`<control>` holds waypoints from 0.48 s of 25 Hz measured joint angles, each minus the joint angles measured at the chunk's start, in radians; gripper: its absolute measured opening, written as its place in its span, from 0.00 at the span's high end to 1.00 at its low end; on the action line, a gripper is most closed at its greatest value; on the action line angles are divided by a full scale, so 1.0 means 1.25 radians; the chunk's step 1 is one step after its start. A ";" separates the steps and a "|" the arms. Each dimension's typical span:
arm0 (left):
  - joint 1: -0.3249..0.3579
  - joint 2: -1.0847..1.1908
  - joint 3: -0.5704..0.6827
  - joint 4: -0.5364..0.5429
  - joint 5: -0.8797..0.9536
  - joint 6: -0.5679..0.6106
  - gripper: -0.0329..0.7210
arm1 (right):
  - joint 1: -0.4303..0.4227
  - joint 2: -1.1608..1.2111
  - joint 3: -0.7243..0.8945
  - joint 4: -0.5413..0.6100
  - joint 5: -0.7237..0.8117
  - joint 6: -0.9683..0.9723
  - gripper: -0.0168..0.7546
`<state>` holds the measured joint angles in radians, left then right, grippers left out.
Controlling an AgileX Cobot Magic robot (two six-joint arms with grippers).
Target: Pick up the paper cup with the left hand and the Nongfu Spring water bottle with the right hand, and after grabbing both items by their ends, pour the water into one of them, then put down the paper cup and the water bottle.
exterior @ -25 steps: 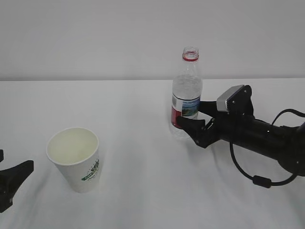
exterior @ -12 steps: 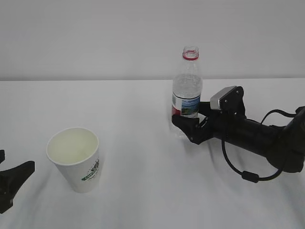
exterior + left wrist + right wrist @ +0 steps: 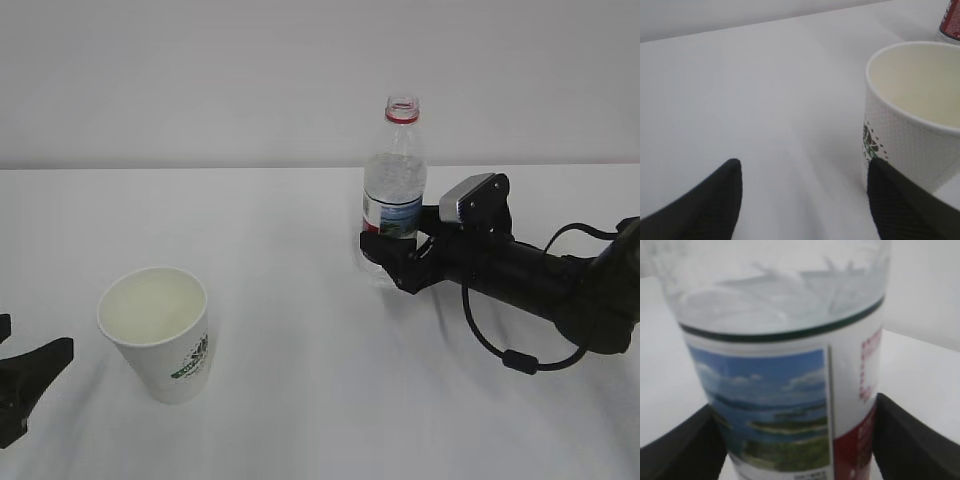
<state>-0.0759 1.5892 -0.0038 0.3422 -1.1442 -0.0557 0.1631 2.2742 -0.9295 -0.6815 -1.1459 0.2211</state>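
on the white desk (image 3: 300, 250) the nongfu spring water bottle (image 3: 394, 190) stood upright, uncapped, with its red neck ring showing. the right gripper (image 3: 392, 250) reached in low from the right, its black fingers spread on either side of the bottle's lower part, by the label. a black cable looped under its arm. well apart, front left, the paper cup (image 3: 157, 334) stood upright. the left gripper (image 3: 25, 385) showed only partly at the left edge, near the cup but not touching it.
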 joint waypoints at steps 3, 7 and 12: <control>0.000 0.000 0.000 0.000 0.000 0.000 0.20 | 0.000 0.000 0.000 -0.002 0.000 0.000 0.21; 0.000 0.000 0.000 0.000 0.000 0.000 0.20 | 0.000 0.000 0.000 -0.005 0.000 0.000 0.29; 0.000 0.000 0.000 0.000 0.000 0.000 0.20 | 0.000 0.000 -0.002 -0.032 0.000 0.000 0.31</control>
<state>-0.0759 1.5892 -0.0038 0.3424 -1.1442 -0.0553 0.1631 2.2742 -0.9318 -0.7209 -1.1459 0.2211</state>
